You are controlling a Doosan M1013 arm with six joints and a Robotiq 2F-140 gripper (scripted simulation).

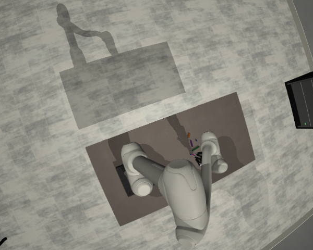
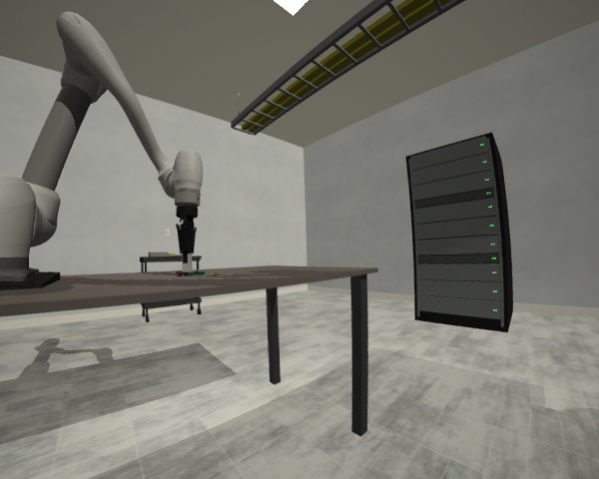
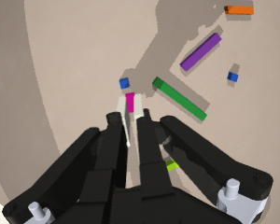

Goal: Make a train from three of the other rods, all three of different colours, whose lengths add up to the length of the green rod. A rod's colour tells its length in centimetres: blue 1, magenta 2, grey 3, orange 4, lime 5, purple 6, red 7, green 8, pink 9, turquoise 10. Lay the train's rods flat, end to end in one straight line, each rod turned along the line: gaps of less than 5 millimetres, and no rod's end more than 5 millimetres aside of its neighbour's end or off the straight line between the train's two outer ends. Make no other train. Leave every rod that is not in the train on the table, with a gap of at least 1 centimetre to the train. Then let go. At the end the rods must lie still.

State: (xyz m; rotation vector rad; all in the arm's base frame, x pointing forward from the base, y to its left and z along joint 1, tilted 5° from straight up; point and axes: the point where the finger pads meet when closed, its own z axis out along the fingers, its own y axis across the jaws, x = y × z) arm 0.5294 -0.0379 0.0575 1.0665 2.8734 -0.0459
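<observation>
My gripper [image 3: 132,106] [image 2: 187,270] is shut on the magenta rod [image 3: 130,100] [image 1: 193,154], low over the table. Whether the rod touches the table I cannot tell. One blue rod [image 3: 124,83] [image 1: 190,154] lies just beyond the magenta rod's far end, slightly left in the wrist view. The green rod [image 3: 179,99] [image 1: 195,148] lies slanted to the right of the fingertips. The purple rod [image 3: 201,51] [image 1: 191,143] lies beyond it. Another blue rod [image 3: 232,77] [image 1: 195,139] and the orange rod [image 3: 240,10] [image 1: 189,135] lie farther off. A lime rod [image 3: 172,165] [image 2: 216,273] is partly hidden behind the gripper.
The brown table [image 1: 218,113] [image 2: 309,275] carries the arm's dark base plate [image 1: 123,180]. The arm hides part of the table in the top view. The green rod is the nearest obstacle to the right of the fingers in the wrist view. A black rack [image 2: 457,232] stands beyond the table.
</observation>
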